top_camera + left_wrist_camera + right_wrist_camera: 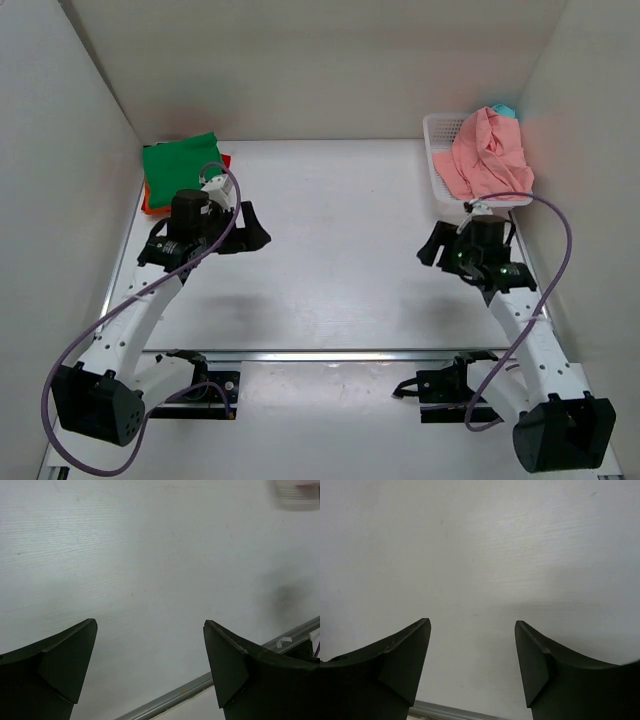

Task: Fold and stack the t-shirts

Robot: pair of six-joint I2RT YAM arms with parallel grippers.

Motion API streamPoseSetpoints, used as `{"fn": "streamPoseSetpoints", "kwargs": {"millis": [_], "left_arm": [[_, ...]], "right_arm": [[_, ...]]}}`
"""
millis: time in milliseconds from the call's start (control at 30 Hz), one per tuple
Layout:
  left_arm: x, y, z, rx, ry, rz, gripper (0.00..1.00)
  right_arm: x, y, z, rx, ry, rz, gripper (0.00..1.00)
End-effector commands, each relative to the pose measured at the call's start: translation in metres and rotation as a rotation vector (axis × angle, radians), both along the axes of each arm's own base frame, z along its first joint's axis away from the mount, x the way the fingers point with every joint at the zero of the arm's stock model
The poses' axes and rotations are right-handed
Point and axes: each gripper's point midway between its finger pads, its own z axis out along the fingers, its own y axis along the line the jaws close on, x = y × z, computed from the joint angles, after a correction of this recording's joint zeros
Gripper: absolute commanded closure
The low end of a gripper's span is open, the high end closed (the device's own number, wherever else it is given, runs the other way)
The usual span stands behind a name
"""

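A folded green t-shirt (182,160) lies at the back left on an orange-red t-shirt (148,204), whose edge shows beneath it. A salmon pink t-shirt (488,155) hangs crumpled over the white mesh basket (436,150) at the back right, with a bit of a turquoise t-shirt (506,108) behind it. My left gripper (255,232) is open and empty over bare table, just right of the green stack; it also shows in the left wrist view (150,630). My right gripper (430,246) is open and empty, just in front of the basket; it also shows in the right wrist view (472,627).
White walls enclose the table on the left, back and right. A metal rail (330,353) runs along the table's near edge, also in the left wrist view (200,682). The basket shows blurred in the left wrist view (295,492).
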Motion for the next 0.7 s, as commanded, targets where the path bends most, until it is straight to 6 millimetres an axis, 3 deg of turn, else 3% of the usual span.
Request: {"fn": "streamPoseSetpoints", "kwargs": {"millis": [0,133,167,267,300,333,500,533,667], "left_arm": [[0.002,-0.002,0.024,0.003,-0.070,-0.043,0.02],[0.000,-0.006,0.047,-0.060,-0.190,-0.058,0.01],[0.001,-0.007,0.046,-0.060,-0.211,-0.058,0.01],[0.002,-0.006,0.045,-0.081,-0.241,-0.045,0.01],[0.006,-0.005,0.044,-0.080,-0.246,-0.042,0.01],[0.010,-0.006,0.043,-0.089,-0.247,-0.039,0.02],[0.031,-0.005,0.034,-0.096,-0.291,0.013,0.01],[0.034,-0.005,0.035,-0.098,-0.302,0.015,0.02],[0.048,0.002,0.015,-0.053,-0.295,0.046,0.01]], "right_arm": [[0.035,-0.026,0.051,-0.079,-0.127,-0.032,0.34],[0.084,-0.047,0.089,-0.180,-0.175,-0.061,0.25],[0.099,-0.058,0.097,-0.198,-0.187,-0.082,0.23],[0.143,-0.096,0.107,-0.254,-0.203,-0.177,0.18],[0.158,-0.104,0.096,-0.259,-0.186,-0.187,0.18],[0.171,-0.119,0.108,-0.264,-0.216,-0.217,0.17],[0.262,-0.179,0.081,-0.403,-0.161,-0.279,0.19],[0.271,-0.185,0.078,-0.435,-0.155,-0.293,0.19],[0.334,-0.220,0.029,-0.573,-0.096,-0.294,0.17]]}}
